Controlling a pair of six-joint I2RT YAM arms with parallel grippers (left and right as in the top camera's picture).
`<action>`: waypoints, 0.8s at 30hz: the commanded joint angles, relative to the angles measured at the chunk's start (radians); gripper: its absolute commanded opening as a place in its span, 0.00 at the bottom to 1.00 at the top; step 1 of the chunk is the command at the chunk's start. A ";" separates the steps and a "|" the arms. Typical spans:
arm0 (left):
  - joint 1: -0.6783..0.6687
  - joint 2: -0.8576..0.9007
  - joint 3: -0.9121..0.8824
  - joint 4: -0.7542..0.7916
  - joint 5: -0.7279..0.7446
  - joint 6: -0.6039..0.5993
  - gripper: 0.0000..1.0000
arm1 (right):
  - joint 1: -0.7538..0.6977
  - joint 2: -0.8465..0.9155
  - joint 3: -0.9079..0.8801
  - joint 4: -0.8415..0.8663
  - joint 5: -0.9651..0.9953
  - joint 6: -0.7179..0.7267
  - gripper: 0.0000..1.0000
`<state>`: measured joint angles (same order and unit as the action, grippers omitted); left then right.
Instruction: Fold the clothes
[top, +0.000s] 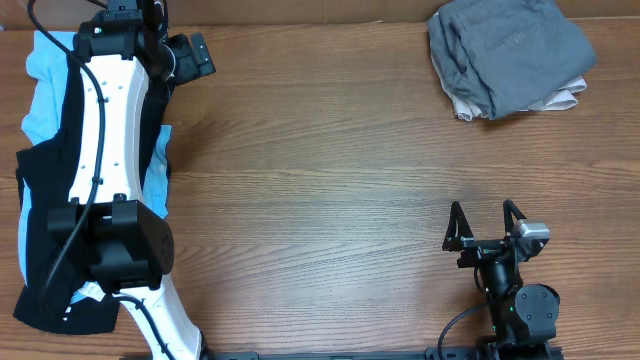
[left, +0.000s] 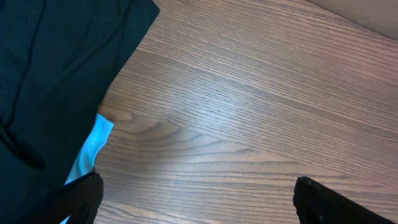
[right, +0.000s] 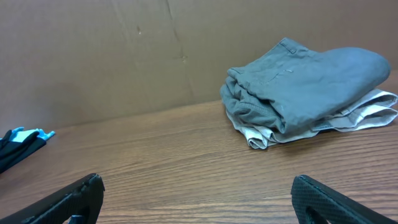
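The blue-grey garment lies folded in a bundle at the far right of the table, on top of a paler beige garment (top: 565, 100). It also shows in the right wrist view (right: 305, 84), far ahead of the jaws. My right gripper (top: 484, 222) is open and empty near the front right, well short of the bundle; its jaws (right: 196, 199) frame bare wood. My left gripper (top: 200, 52) is at the far left, open and empty (left: 199, 202), over bare wood beside the black garment's edge.
A black garment (top: 40, 190) lies over a light-blue one (top: 45, 90) along the left edge, under my left arm; both show in the left wrist view (left: 56, 74), (left: 93, 146). A brown cardboard wall (right: 93, 56) stands behind the wooden table (top: 320, 180).
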<state>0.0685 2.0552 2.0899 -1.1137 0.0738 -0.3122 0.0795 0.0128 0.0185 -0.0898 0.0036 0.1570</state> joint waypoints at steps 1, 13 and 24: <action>-0.003 -0.015 0.018 0.000 -0.003 -0.009 1.00 | 0.005 -0.010 -0.011 0.006 -0.005 -0.001 1.00; -0.012 -0.018 0.018 0.000 -0.003 -0.009 1.00 | 0.005 -0.010 -0.011 0.006 -0.005 -0.001 1.00; -0.052 -0.304 -0.174 0.031 -0.004 -0.006 1.00 | 0.005 -0.010 -0.011 0.006 -0.005 -0.001 1.00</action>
<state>0.0250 1.9182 2.0052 -1.0950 0.0746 -0.3122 0.0792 0.0128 0.0185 -0.0895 0.0036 0.1562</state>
